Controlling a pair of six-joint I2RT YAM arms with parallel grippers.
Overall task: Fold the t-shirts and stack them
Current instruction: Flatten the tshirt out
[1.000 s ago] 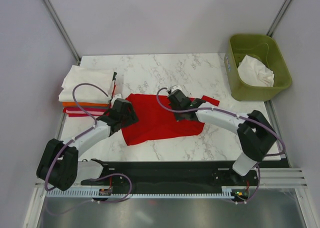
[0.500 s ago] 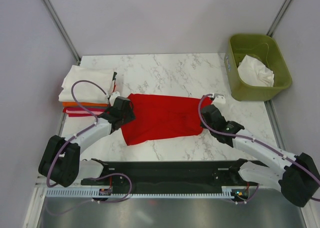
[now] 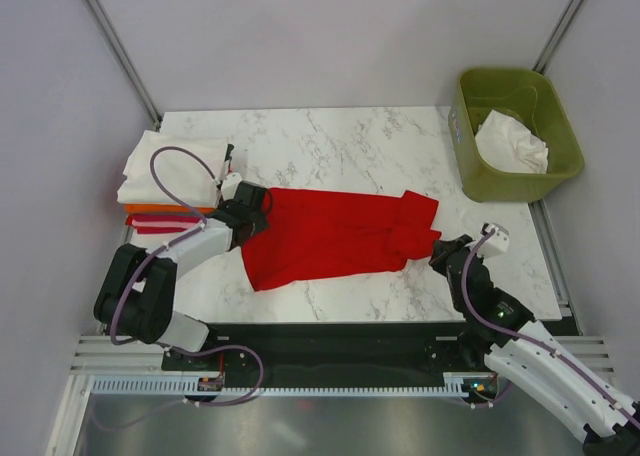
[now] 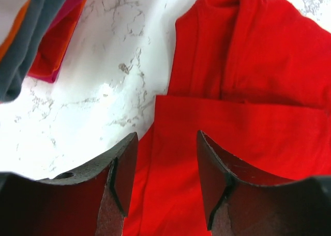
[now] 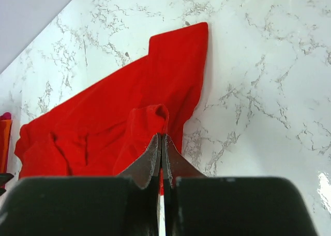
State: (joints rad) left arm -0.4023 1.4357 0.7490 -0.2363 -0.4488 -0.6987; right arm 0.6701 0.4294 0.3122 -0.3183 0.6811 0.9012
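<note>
While the left end effector [image 4: 166, 138] gapes over the red t-shirt [image 3: 330, 241], the right end effector [image 5: 161, 136] pinches its edge.

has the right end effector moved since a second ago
Yes. In the top view the right end effector has swung right, from over the middle of the red t-shirt to its right end, closer to the green bin.

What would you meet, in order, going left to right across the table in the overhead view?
Pile of folded shirts → left gripper → red shirt → right gripper → green bin.
</note>
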